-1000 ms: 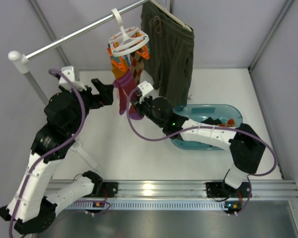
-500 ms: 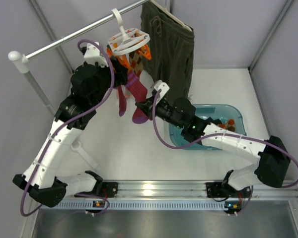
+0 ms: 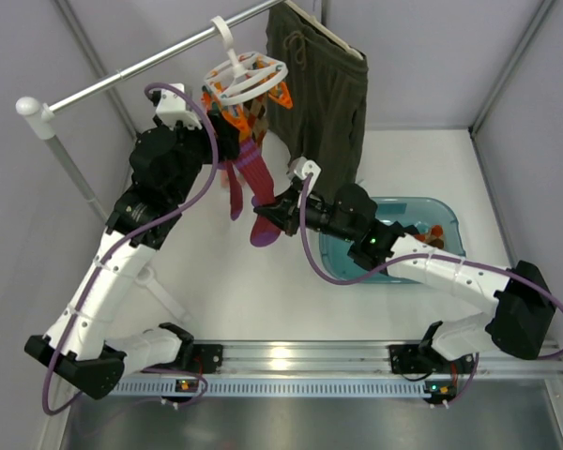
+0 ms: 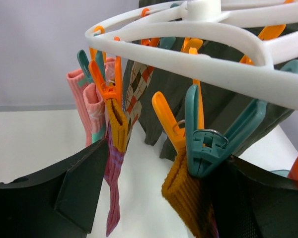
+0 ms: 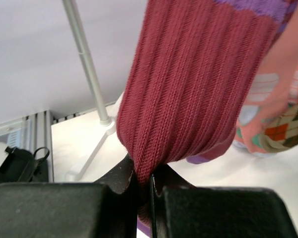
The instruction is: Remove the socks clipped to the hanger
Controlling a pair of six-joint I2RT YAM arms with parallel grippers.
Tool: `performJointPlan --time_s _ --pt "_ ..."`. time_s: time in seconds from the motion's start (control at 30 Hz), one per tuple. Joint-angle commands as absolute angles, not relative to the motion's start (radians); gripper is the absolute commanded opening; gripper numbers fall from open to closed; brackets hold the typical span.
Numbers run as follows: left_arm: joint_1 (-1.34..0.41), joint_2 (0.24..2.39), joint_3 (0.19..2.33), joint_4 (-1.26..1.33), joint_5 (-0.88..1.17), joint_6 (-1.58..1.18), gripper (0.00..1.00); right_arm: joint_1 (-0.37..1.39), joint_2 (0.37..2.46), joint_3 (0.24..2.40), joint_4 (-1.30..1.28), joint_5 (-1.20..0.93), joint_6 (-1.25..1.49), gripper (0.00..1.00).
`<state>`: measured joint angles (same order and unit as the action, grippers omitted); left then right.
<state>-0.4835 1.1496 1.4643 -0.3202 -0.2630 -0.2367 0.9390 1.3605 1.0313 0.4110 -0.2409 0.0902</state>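
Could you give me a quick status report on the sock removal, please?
Right gripper shut on maroon sock. Left gripper open, straddling teal peg on hanger. Olive shorts hang beside hanger, not blocking.

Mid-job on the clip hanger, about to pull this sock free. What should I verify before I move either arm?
1. Right claw shut on the maroon sock: ok.
2. Left claw open, with a finger on either side of the pegs: ok.
3. Pegs released: not ok. The orange peg is clamped on a mustard cuff.
4. Which peg holds the gripped sock: cannot tell.
5. Hanger hooked over the rail: ok.
6. Blue tub on the table beneath the right arm, ready for the drop: ok.
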Motion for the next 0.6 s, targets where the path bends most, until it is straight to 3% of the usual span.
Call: performJointPlan --time_s 0.0,0.37,0.53,0.57 --pt "-0.448 1.14 1.447 -0.175 -0.175 -0.245 0.79 0.928 1.324 1.028 0.422 -0.345 0.1 0.02" --pt "-0.417 1.23 1.529 -0.071 -0.029 -0.262 0.59 0.928 1.359 1.035 0.413 -0.385 0.101 0.02" --pt "-0.417 1.256 1.557 -0.071 -0.043 -0.255 0.33 0.928 1.373 1.039 0.411 -0.402 0.1 0.01" --pt "-0.417 1.258 1.557 -0.071 -0.051 -0.253 0.23 0.928 1.377 1.039 0.408 -0.406 0.097 0.01"
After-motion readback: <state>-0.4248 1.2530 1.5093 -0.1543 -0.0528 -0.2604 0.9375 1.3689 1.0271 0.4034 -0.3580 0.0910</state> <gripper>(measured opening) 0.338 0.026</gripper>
